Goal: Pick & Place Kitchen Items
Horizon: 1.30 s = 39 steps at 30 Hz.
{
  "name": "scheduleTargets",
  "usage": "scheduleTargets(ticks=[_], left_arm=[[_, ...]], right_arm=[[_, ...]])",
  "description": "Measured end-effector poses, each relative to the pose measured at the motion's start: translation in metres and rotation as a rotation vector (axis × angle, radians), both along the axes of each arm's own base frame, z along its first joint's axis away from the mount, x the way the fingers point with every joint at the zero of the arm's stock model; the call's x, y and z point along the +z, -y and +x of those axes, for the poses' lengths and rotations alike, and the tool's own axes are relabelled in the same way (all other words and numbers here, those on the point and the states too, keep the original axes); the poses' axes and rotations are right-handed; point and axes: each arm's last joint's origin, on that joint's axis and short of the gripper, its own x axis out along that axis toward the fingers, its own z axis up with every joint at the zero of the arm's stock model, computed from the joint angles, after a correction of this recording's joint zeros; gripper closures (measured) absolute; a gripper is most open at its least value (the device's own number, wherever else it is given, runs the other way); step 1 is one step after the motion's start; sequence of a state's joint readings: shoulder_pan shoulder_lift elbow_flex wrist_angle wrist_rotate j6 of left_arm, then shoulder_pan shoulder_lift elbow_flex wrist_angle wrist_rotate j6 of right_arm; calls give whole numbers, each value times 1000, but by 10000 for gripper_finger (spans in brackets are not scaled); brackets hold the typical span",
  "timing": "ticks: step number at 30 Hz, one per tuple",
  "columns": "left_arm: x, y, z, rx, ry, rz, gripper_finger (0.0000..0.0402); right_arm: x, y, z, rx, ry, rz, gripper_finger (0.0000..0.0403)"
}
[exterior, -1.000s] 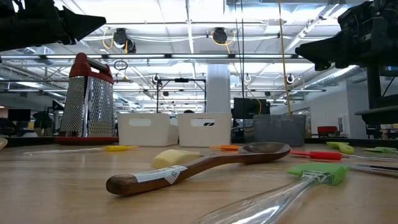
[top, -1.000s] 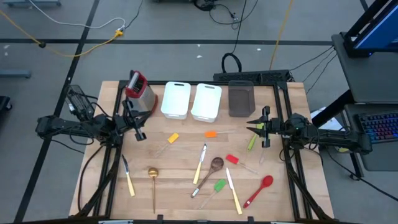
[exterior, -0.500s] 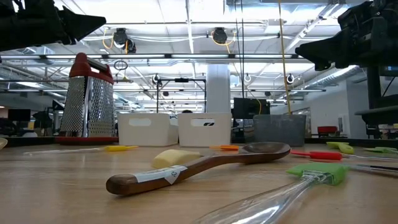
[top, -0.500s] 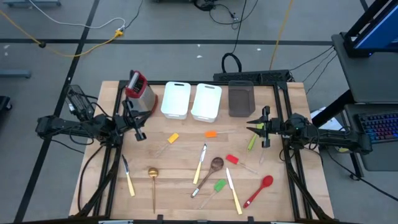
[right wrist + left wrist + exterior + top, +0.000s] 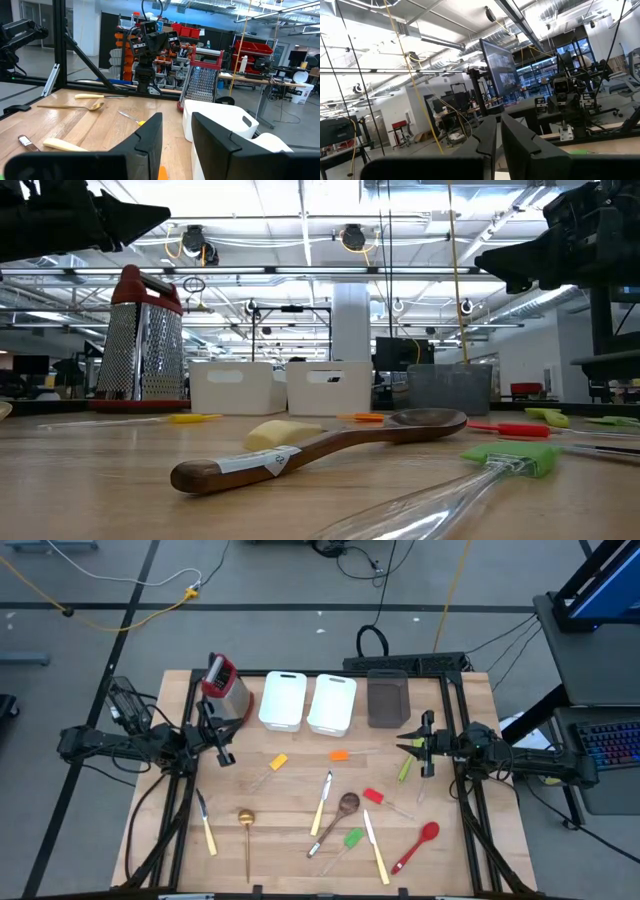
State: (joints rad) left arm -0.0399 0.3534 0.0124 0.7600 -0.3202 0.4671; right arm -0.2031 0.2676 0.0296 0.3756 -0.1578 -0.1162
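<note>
Utensils lie loose over the table's near half, none held. Wooden spoon [image 5: 340, 815]: centre, bowl up-table, smooth turned wood, rigid, probably light; a paper label wraps the handle. Grip mid-handle, judged best. Green spatula [image 5: 350, 839] just beside it: soft head, clear slick handle, likely to slip. Three cream-handled knives [image 5: 375, 850] [image 5: 205, 827]: thin blades lying flat, so take the thicker handle. Gold ladle [image 5: 246, 830]: metal, long thin stem, hard to pinch off the board. Red spoon [image 5: 418, 845] near right edge, glossy. Small orange [image 5: 339, 754] and yellow [image 5: 278, 761] pieces up-table.

Beyond: two white bins [image 5: 307, 701], grey bin [image 5: 387, 698], steel grater [image 5: 224, 688].

Left gripper [image 5: 222, 741] hangs by the grater, fingers nearly together, empty. Right gripper [image 5: 419, 752] hangs at right edge, fingers slightly apart, empty.
</note>
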Motion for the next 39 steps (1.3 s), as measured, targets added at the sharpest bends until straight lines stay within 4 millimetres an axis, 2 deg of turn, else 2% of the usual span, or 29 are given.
scheduleTargets(ticks=[19, 39], left_arm=[[1, 0, 0, -6, 11, -7, 369], [-1, 0, 0, -107, 64, -226, 369]], right_arm=[[0, 0, 0, 0, 0, 0, 303], [0, 0, 0, 0, 0, 0, 303]])
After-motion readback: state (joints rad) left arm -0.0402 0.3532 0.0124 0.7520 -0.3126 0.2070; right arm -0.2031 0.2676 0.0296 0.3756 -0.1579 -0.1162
